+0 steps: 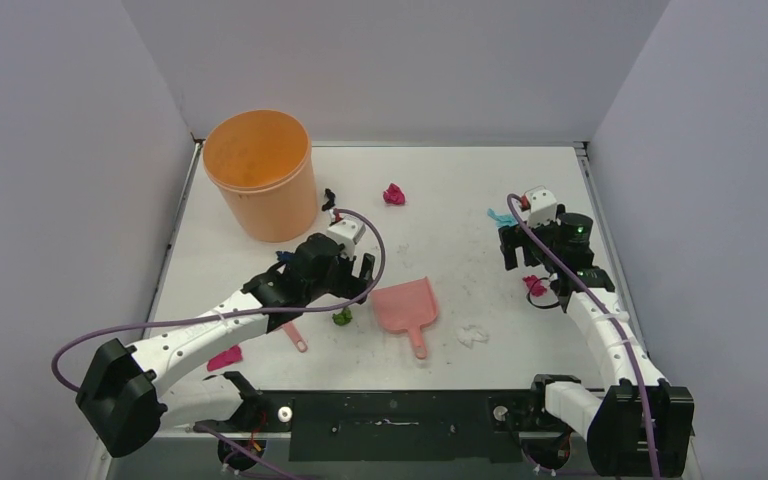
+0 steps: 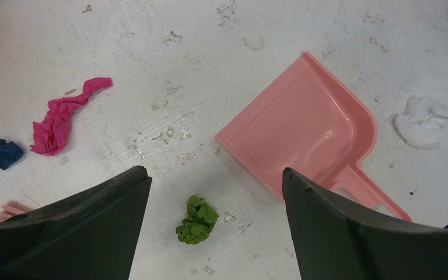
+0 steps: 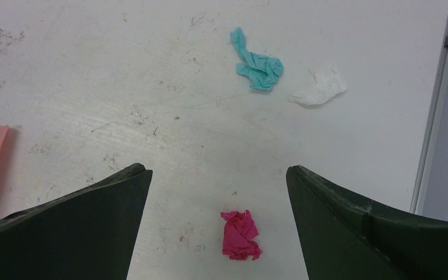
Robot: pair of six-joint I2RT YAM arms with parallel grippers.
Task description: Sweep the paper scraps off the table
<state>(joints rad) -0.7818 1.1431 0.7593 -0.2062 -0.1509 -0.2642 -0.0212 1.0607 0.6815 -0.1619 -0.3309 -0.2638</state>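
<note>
Left tool [image 2: 214,173] and right tool [image 3: 217,169] gape apart — paper scraps [image 2: 197,219] lie outside dustpan [image 2: 303,128] and bucket [image 1: 260,175].

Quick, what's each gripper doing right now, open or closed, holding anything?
Left gripper: open, holding nothing.
Right gripper: open, holding nothing.

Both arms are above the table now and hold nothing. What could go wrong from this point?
1. The open left end effector hangs over the green scrap, close to the pink dustpan; lowering there could knock the dustpan aside.
2. The teal scrap and the white scrap lie toward the right edge of the table; a careless sweep might push them off.
</note>
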